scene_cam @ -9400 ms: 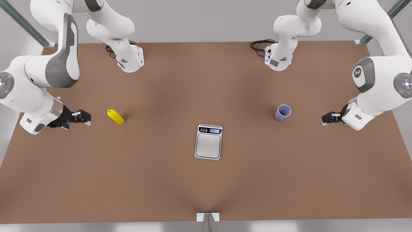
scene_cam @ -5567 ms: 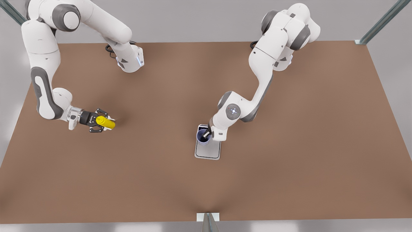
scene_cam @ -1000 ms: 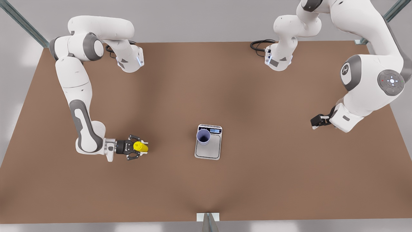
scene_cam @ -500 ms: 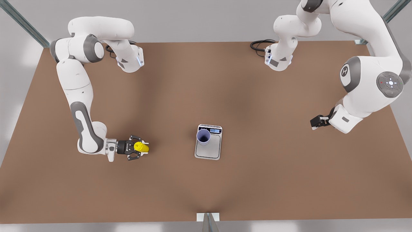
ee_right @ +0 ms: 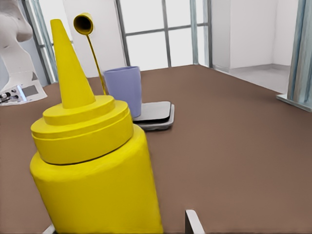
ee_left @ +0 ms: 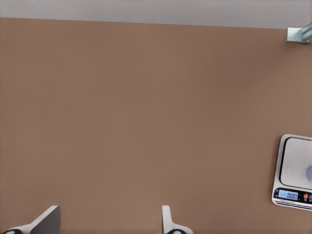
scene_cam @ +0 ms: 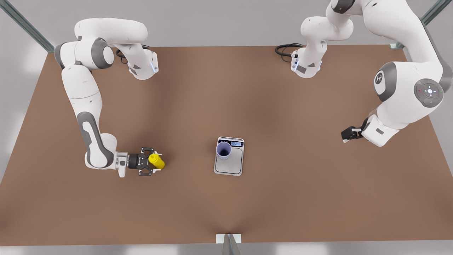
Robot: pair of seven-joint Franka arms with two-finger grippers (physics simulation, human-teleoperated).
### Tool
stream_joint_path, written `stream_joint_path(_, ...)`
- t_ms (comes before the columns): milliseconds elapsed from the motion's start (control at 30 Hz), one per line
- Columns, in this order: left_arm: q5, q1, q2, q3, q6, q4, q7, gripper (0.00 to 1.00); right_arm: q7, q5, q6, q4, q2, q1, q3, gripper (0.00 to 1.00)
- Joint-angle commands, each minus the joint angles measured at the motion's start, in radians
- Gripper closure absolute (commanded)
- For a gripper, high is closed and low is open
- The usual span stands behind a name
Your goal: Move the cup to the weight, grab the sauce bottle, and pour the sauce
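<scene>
the right gripper [scene_cam: 153, 165] is open around the small bright yellow squeeze bottle [scene_cam: 156, 161] on the brown surface [scene_cam: 177, 106]. the lavender-blue cup [scene_cam: 223, 149] stands on the silver-white scale [scene_cam: 229, 164]. the left gripper [scene_cam: 345, 136], fingers spread, waits well apart.

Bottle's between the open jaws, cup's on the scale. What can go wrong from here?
The sauce bottle has its cap dangling open, and the right gripper is open around it well short of the cup: tilting early could spill on the table.
The cup stands near the weight's corner by the display, not centred; a nozzle bump might tip it.
The left gripper waits open, far off.
</scene>
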Motion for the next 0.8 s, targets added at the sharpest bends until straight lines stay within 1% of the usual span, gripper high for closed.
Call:
stream_joint_path(0,0.000,0.000,0.000,0.000,0.000,0.000,0.000,0.00,0.000,0.000,-0.001,-0.001,0.000,-0.001,-0.001,0.00)
stream_joint_path(200,-0.001,0.000,-0.005,0.000,-0.002,0.000,-0.001,0.00,-0.001,-0.045,-0.004,-0.021,-0.006,-0.047,-0.002,0.00)
stream_joint_path(300,0.000,0.000,0.000,0.000,0.000,0.000,0.000,0.00,-0.003,-0.077,-0.038,-0.036,-0.011,-0.087,-0.002,0.00)
stream_joint_path(400,0.000,0.000,0.000,0.000,0.000,0.000,0.000,0.00,0.000,-0.192,-0.076,-0.053,-0.028,-0.174,-0.002,0.00)
stream_joint_path(467,-0.003,0.002,0.001,0.000,0.000,0.000,0.000,0.00,0.105,-0.315,-0.127,-0.042,-0.057,-0.245,-0.002,0.00)
stream_joint_path(533,0.000,0.000,0.001,0.002,0.000,0.000,0.000,0.00,0.416,-0.489,-0.162,0.042,-0.141,-0.254,-0.028,0.00)
stream_joint_path(567,0.000,0.000,0.001,0.002,0.000,0.000,0.000,0.00,0.644,-0.637,-0.162,0.084,-0.215,-0.246,-0.030,0.00)
stream_joint_path(600,0.000,0.000,0.001,0.002,0.000,0.000,0.000,0.00,0.856,-0.729,-0.170,0.146,-0.245,-0.237,-0.028,0.00)
stream_joint_path(667,0.000,0.000,-0.002,0.002,0.000,0.002,0.000,0.00,1.270,-0.994,-0.190,0.340,-0.268,-0.124,-0.024,0.00)
stream_joint_path(700,0.000,0.000,-0.002,0.000,0.000,0.002,0.000,0.00,1.419,-1.045,-0.190,0.383,-0.276,-0.088,-0.025,0.00)
stream_joint_path(733,0.002,0.000,-0.005,0.000,-0.002,0.002,0.000,0.00,1.626,-1.151,-0.191,0.396,-0.307,-0.048,-0.025,0.00)
stream_joint_path(767,0.000,-0.002,-0.006,0.000,-0.002,0.002,-0.001,0.00,1.891,-1.183,-0.191,0.387,-0.360,0.022,-0.051,0.00)
